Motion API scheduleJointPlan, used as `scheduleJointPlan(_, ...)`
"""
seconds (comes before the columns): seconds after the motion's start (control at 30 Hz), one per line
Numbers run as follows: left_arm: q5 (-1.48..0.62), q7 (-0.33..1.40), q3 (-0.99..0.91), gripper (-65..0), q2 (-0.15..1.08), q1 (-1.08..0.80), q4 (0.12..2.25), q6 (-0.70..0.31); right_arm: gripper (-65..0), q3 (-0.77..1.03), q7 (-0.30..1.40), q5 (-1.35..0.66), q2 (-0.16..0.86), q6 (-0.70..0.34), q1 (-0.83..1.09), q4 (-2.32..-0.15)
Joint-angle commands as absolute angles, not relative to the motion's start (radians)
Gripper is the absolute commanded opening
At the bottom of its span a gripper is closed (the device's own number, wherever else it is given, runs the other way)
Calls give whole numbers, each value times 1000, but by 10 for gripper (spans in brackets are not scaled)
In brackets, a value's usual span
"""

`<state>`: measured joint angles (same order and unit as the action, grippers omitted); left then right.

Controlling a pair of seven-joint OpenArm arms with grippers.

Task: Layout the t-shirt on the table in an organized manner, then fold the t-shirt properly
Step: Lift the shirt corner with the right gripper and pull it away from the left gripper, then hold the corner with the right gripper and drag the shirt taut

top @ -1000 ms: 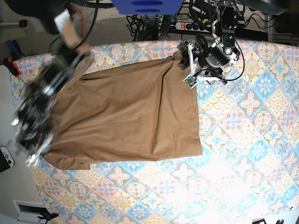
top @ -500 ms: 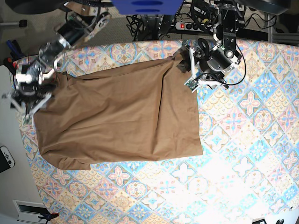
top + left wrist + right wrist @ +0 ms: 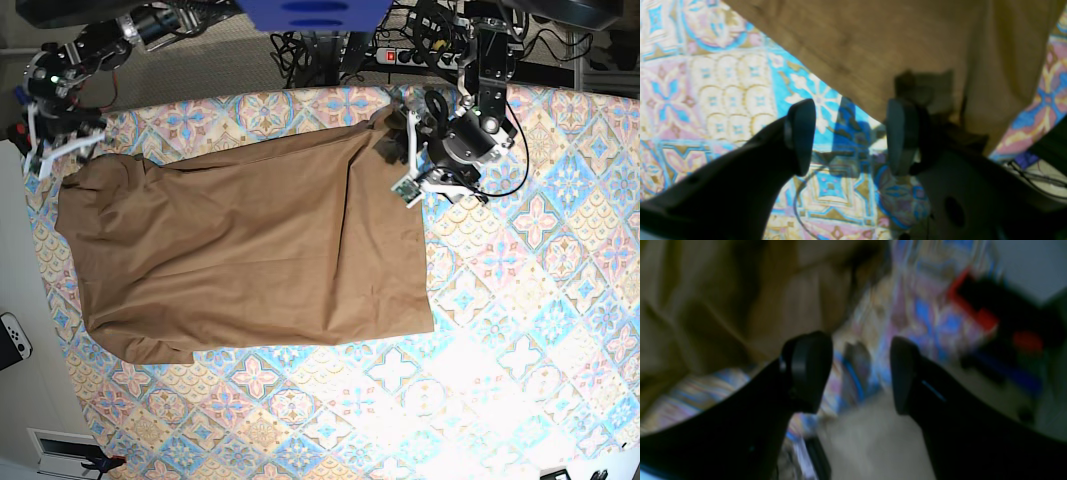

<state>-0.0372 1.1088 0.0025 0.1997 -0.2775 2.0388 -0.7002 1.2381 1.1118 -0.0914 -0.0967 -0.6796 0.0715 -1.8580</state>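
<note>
The table (image 3: 520, 330) fills most of the room below me, its pastel tiled cloth running out past the near and right edges of the base view; behind it a tangle of cables and a power strip (image 3: 408, 56) sit on the floor. The shirt (image 3: 250, 250) lies spread over the table's left half, mostly flat, with long shallow creases and a small tuck at its near left corner; no container is anywhere in sight. The left gripper (image 3: 850, 136) sits at the shirt's far right corner, jaws apart with patterned cloth showing between them; one finger (image 3: 902, 136) hangs above the shirt's edge, not touching the fabric. The right gripper (image 3: 860, 373) hangs at the far left corner of the table, jaws apart and holding nothing; its view is badly smeared, so only brown folds, a strip of pattern and some red and black shapes (image 3: 987, 316) can be made out. The neck label is not visible.
</note>
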Motion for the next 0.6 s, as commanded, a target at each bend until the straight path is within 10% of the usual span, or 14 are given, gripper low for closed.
scheduleJointPlan(0.0,-45,1102,12,-338,202,-263,2054,-698,-346,1234,1087,-122,-90,-687,70,-1876)
scheduleJointPlan(0.57,-45,1104,12,-338,202,-262,2054,-698,-346,1237,1078,-292,-90,-687,70,-1604)
